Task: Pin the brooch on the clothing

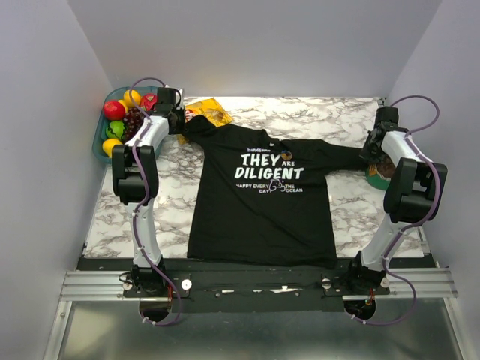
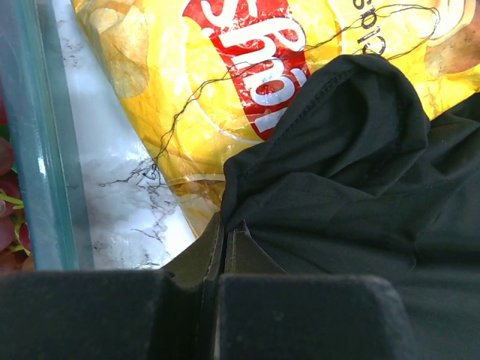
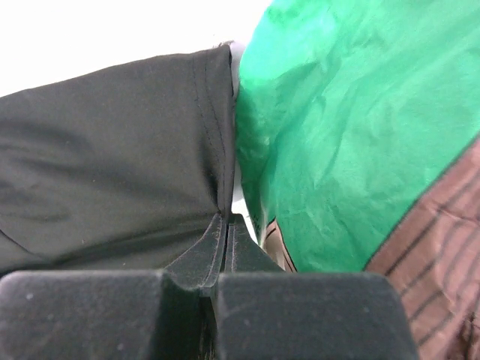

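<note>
White-and-black left arm [image 1: 135, 176] and right arm [image 1: 409, 187] trail purple cables [image 1: 435, 112], with matte black jaws.

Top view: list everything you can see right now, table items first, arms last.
T-shirt: one, black with white print, spread mid-table.
brooch: one, brownish-orange, on the print beside "THEY".
chip bag: one, yellow and red, under the left sleeve end.
fruit bin: one, teal, back left.
fruit: several, red, orange, yellow, green, dark grapes, in the bin.
green packet: one, green and brown, by the right sleeve.
table: one, white marble.
left gripper: black, shut on the left sleeve.
right gripper: black, shut on the right sleeve hem.
</note>
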`<act>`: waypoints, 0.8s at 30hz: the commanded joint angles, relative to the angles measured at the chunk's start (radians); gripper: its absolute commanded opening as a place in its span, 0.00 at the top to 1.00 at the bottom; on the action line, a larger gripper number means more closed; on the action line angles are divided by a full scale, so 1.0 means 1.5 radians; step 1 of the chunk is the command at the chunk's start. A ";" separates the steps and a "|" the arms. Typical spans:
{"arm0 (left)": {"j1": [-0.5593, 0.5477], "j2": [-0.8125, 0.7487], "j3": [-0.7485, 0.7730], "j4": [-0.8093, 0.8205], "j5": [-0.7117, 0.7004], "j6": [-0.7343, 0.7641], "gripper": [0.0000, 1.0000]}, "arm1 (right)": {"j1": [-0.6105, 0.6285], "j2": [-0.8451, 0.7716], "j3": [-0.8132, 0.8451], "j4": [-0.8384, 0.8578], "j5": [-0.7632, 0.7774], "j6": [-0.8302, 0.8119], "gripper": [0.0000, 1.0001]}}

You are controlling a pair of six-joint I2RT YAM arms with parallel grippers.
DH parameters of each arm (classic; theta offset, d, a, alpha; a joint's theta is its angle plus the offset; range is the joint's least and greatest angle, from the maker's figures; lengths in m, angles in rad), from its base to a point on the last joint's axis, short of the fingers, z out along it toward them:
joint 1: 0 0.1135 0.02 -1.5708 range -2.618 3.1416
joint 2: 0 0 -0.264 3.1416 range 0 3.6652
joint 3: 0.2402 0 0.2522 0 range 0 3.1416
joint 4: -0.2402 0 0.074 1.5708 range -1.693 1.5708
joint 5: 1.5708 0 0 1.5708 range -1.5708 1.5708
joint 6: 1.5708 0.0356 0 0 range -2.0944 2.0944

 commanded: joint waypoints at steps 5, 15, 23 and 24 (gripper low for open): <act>-0.003 -0.059 0.014 -0.028 -0.091 0.015 0.84 | -0.004 0.004 0.037 -0.033 0.077 -0.011 0.96; -0.043 -0.101 0.032 -0.053 -0.123 0.044 0.16 | -0.003 -0.022 0.068 -0.041 0.019 -0.014 0.43; -0.147 -0.112 0.050 -0.027 -0.062 0.060 0.10 | 0.031 -0.064 0.093 -0.033 -0.007 -0.028 0.23; -0.160 -0.107 0.053 -0.019 -0.050 0.058 0.09 | 0.050 -0.067 0.094 -0.024 -0.012 -0.031 0.23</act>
